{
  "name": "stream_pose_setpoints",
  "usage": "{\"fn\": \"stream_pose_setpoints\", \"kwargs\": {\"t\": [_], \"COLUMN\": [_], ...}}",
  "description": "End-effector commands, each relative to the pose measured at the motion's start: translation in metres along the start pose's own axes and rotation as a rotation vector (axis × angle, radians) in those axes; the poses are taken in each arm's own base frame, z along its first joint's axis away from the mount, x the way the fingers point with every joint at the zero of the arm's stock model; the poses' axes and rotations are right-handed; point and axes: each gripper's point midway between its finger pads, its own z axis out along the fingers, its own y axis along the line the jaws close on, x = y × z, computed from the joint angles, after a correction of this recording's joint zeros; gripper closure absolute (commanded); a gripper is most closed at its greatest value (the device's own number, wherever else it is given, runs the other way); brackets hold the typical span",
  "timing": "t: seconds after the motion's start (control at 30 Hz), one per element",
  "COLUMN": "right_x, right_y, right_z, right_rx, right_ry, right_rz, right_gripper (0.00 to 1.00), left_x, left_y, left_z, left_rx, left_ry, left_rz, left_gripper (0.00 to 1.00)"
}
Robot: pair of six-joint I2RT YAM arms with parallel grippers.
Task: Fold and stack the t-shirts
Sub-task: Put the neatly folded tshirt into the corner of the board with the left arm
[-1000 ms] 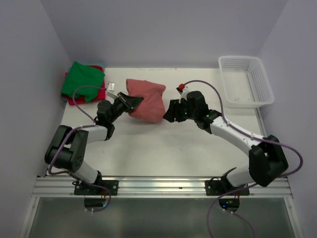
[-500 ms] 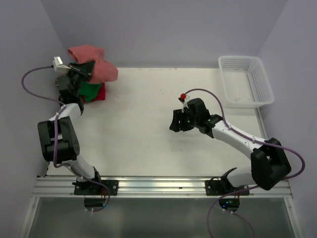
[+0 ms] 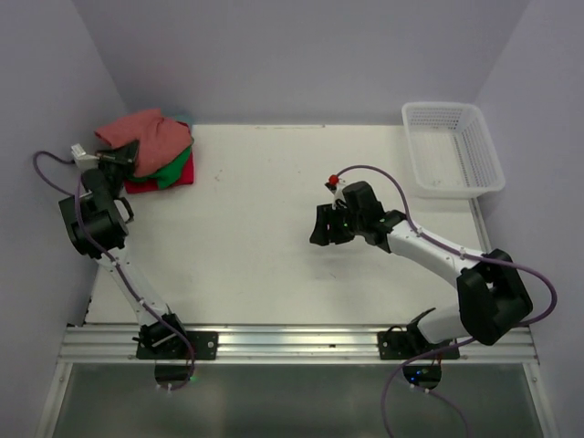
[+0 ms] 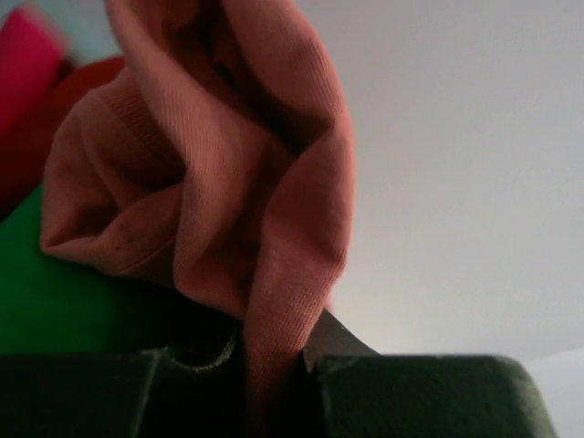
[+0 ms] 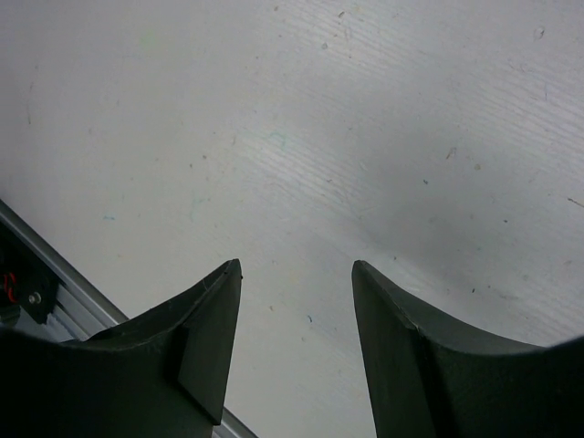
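Your left gripper point(image 3: 121, 157) has swung the brick-red t-shirt point(image 3: 146, 130) from mid-table onto the green t-shirt point(image 3: 172, 168) and red-pink t-shirt point(image 3: 146, 185) in the far-left corner, jaws clamped on its cloth. Stacking looks nearly done; release remains. Your right gripper point(image 3: 321, 226) hangs wide and empty.

White mesh basket point(image 3: 453, 151), far-right table point(image 3: 265, 214) corner

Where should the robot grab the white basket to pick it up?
Probably the left rim of the basket, from above: it sits upright and open, so one of the jaws can drop inside the wall and one outside. The right gripper, open, is nearest.
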Motion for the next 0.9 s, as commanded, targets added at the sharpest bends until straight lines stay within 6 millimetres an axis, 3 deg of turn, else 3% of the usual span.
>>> {"fn": "stream_pose_setpoints", "kwargs": {"t": [0.0,0.1,0.2,0.3,0.4,0.43,0.6,0.63,0.67,0.8,0.83,0.87], "right_x": [-0.009,-0.008,-0.006,-0.001,0.004,0.005,0.003,0.002,0.001,-0.002,-0.003,-0.005], "right_y": [0.016,0.017,0.015,0.012,0.009,0.009,0.009,0.009,0.01,0.016,0.017,0.019], "right_z": [-0.008,-0.01,-0.011,-0.008,-0.002,-0.002,0.0,0.0,0.0,0.004,0.005,0.005], "right_rx": [-0.067,-0.068,-0.066,-0.063,-0.061,-0.064,-0.062,-0.062,-0.067,-0.095,-0.104,-0.108], "right_ry": [-0.029,-0.027,-0.034,-0.029,-0.012,-0.009,-0.014,-0.015,-0.014,-0.004,-0.006,-0.007], "right_rz": [-0.008,-0.013,-0.021,-0.018,-0.017,-0.017,-0.027,-0.028,-0.028,-0.022,-0.019,-0.014], "right_gripper": [0.44,0.45,0.44,0.44,0.44,0.44,0.42,0.42,0.42,0.4,0.4,0.4], "left_x": [0.024,0.036,0.033,0.024,0.009,-0.006,-0.034,-0.053,-0.047,-0.046,-0.048,-0.039], "left_y": [0.058,0.082,0.075,0.054,0.026,0.002,-0.034,-0.059,-0.049,-0.081,-0.1,-0.094], "left_z": [-0.038,-0.051,-0.049,-0.043,-0.043,-0.041,-0.054,-0.058,-0.065,-0.083,-0.09,-0.103], "left_rx": [-0.132,-0.209,-0.193,-0.154,-0.124,-0.094,-0.274,-0.304,-0.428,-0.546,-0.534,-0.592], "left_ry": [-0.012,-0.017,-0.017,-0.018,-0.054,-0.094,-0.156,-0.211,-0.167,-0.1,-0.104,-0.077], "left_rz": [-0.13,-0.164,-0.152,-0.127,-0.099,-0.066,0.01,0.03,0.014,0.046,0.072,0.076], "left_gripper": [1.0,1.0,1.0,1.0,0.41,0.0,0.0,0.0,0.0,0.0,0.0,0.0]}}
